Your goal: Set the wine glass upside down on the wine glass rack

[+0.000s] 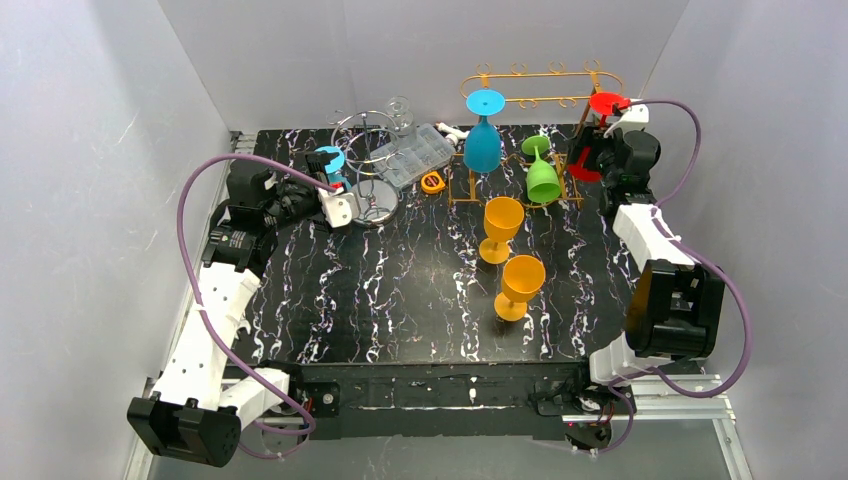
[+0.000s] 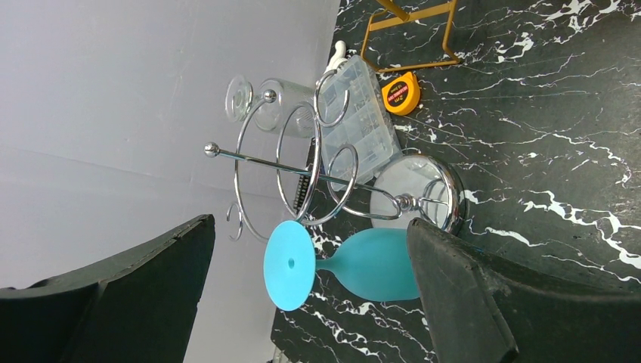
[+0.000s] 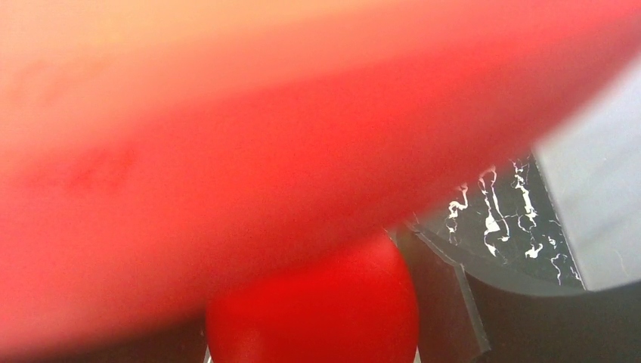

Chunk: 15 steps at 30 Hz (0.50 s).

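Two arms (image 1: 210, 320) flank black white-veined table (image 1: 400, 300); grey walls (image 1: 90, 150) enclose it

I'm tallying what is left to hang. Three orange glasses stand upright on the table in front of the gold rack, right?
Not three: the top view shows two, the far orange glass and the near orange glass, upright on the table in front of the gold rack.
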Each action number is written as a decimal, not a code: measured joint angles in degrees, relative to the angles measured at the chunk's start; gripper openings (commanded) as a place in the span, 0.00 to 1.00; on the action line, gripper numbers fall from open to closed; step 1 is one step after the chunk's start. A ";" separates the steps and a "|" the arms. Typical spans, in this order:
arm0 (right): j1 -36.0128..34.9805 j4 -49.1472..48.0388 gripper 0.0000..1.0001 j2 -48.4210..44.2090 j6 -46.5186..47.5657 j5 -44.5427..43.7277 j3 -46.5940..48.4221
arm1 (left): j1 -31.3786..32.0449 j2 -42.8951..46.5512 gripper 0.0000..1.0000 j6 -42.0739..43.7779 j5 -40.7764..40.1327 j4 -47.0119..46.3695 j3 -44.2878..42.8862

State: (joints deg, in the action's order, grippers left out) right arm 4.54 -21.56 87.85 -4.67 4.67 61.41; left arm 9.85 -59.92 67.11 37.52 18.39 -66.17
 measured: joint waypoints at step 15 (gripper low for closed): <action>0.02 0.33 0.28 1.55 -2.19 2.86 4.15 | 0.00 0.00 0.98 0.00 0.09 0.15 0.02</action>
State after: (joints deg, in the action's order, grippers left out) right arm 4.56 -21.23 89.41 -6.85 7.53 65.56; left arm 9.85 -59.92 67.11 37.60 18.55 -66.15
